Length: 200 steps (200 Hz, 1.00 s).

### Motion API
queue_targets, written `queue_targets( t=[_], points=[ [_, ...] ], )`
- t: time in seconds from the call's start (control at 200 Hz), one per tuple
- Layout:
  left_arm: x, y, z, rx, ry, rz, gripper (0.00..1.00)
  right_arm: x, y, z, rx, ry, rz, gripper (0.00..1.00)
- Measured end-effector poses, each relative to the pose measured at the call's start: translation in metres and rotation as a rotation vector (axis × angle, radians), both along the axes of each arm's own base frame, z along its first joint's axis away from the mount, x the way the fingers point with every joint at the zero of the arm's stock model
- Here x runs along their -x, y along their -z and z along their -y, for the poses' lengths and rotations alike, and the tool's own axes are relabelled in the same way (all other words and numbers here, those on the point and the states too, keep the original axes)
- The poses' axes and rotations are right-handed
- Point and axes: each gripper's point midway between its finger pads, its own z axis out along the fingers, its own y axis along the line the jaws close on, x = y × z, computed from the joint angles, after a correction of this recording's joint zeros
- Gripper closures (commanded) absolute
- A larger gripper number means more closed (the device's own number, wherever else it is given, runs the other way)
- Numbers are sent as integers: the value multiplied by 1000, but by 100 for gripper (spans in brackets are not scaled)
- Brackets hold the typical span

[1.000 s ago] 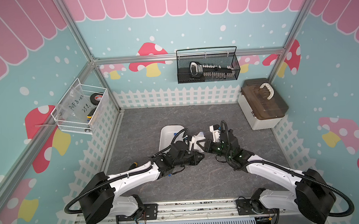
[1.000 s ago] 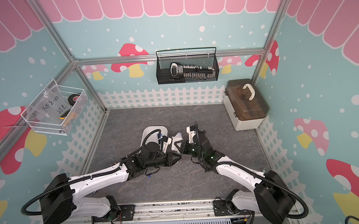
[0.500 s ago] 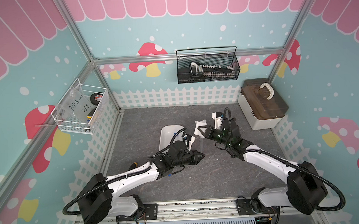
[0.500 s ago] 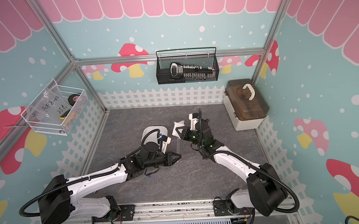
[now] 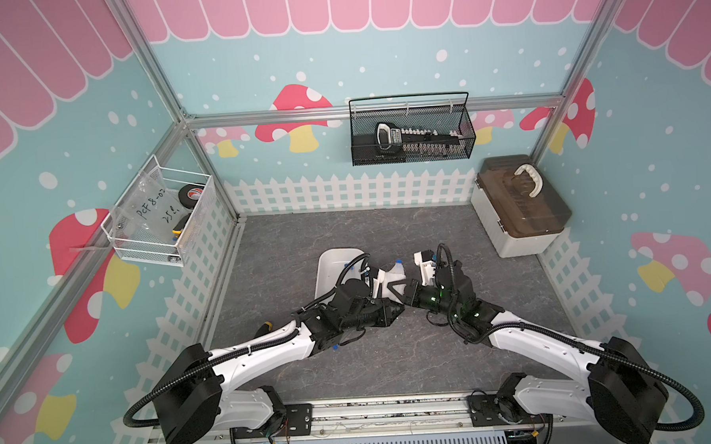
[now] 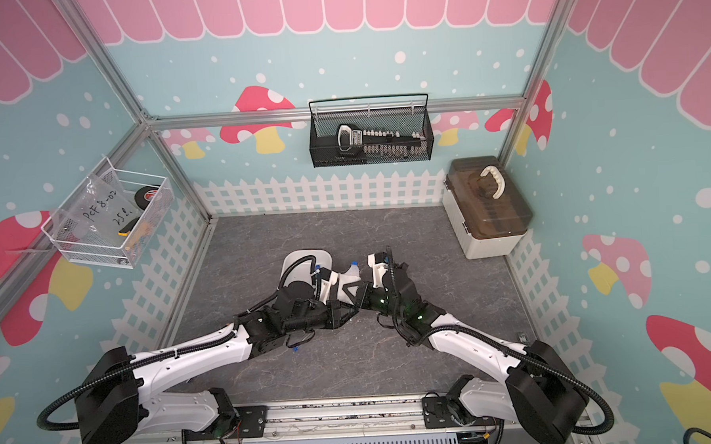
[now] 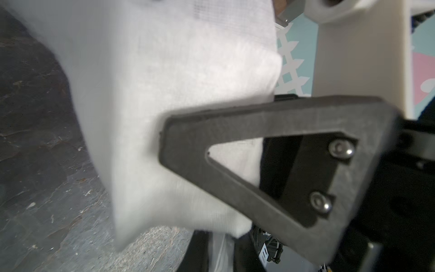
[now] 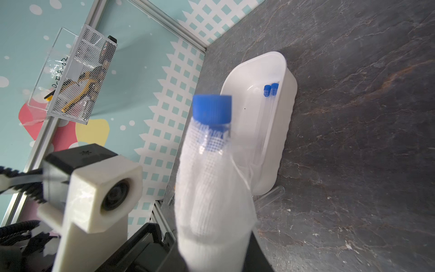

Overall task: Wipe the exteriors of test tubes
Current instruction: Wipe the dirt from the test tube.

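We have the test tube [image 8: 213,139] held up between the two arms above the grey table [image 8: 353,122], its blue cap [image 8: 211,109] poking out of the gauze cloth [image 8: 211,202] that the right gripper pinches tight around the clear wall, while the left gripper appears clamped on the tube's hidden bottom end. Two more capped tubes [image 8: 266,113] lie in the white tray [image 8: 286,77], and another tube [image 8: 271,194] lies on the table just beside it. We judge the tube light, stiff, slick and breakable, so we would hold it near an end, squeeze gently through the cloth and never bend it.
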Motion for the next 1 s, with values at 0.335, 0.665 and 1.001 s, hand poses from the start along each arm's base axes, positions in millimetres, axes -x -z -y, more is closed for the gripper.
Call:
queue_targets(
  t=[0.335,0.665,1.001],
  points=[
    [1,0,-2,1,-2,1,90,-59,-27,-2,-2,61,53,79],
    [1,-6,-5,13,-13,17,90,-72,-47,0,-31,47,91,79],
    [1,-4,-7,3,-20,10,90,-8,-2,-18,-10,-62,-5,79]
  ],
)
